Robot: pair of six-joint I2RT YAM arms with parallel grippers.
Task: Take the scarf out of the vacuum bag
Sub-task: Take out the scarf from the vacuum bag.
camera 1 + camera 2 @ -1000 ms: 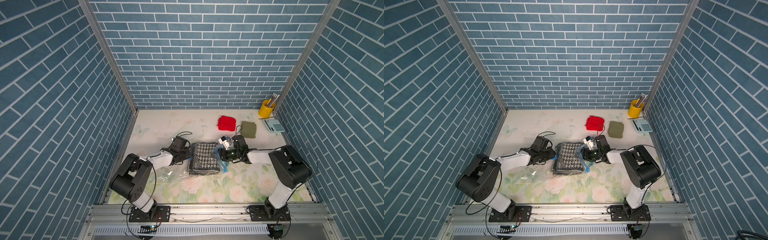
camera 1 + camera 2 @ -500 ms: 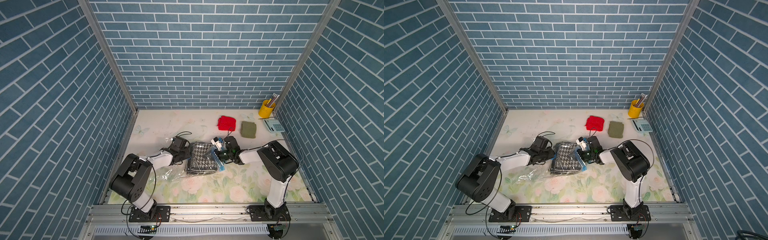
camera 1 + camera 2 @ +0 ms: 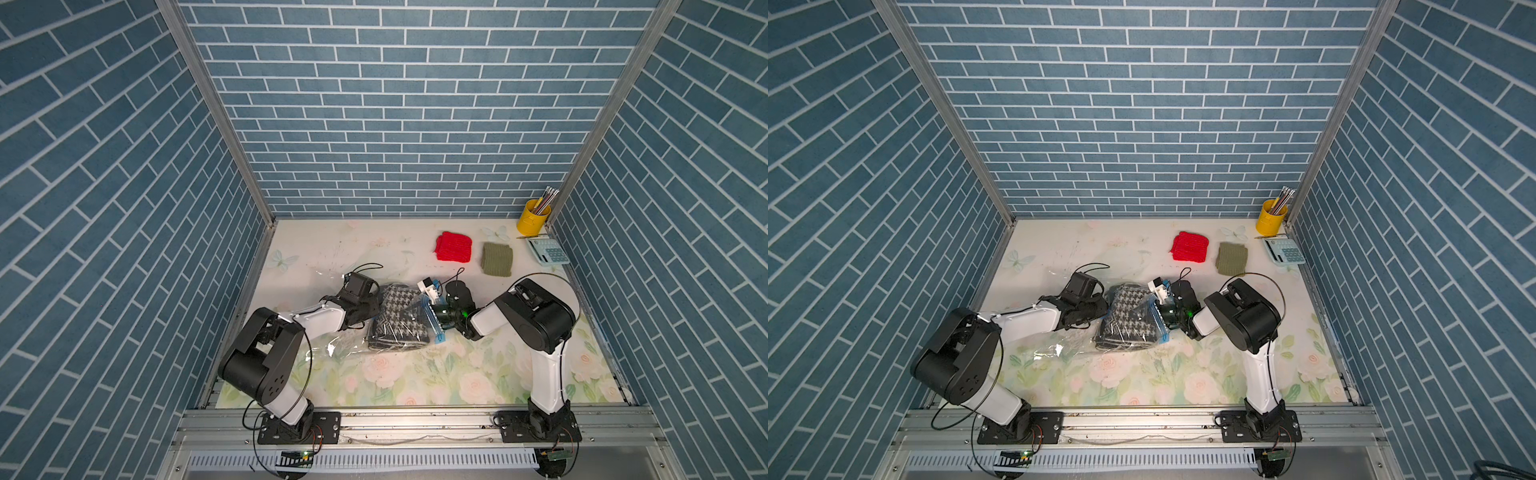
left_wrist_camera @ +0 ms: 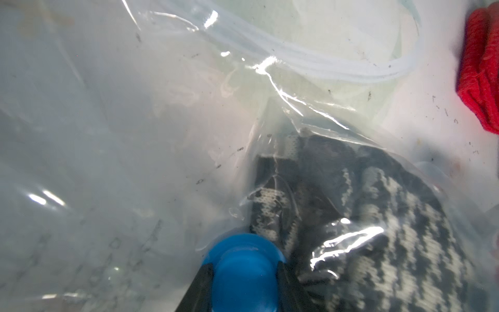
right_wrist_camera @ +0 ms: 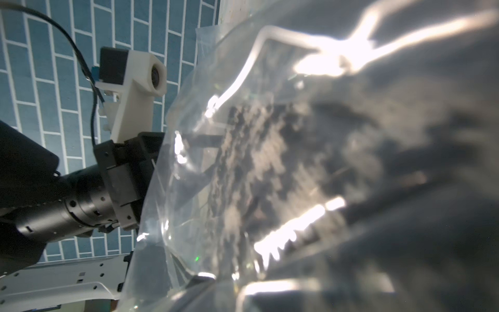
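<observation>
Desk (image 3: 415,382): pale floral-print top. Mid-desk lies a crumpled clear vacuum bag (image 3: 340,347). Far right corner: yellow pencil cup (image 3: 533,216), upright, light-blue calculator (image 3: 547,251) just beside. Nearby, red knit cloth (image 3: 454,247) and olive knit cloth (image 3: 497,259), side by side, not touching.

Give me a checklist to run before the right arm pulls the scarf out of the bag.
1. The left gripper clamps the blue valve cap, anchoring the bag: ok.
2. The right gripper is at the bag's zip strip: ok.
3. The right gripper has hold of the scarf: cannot tell; crinkled plastic blurs its wrist view.
4. Bag mouth open wide enough: cannot tell.
5. Scarf out of the bag: not ok; it lies folded inside.
6. The red cloth and green cloth are clear of the pull: ok, both lie apart from the bag.
</observation>
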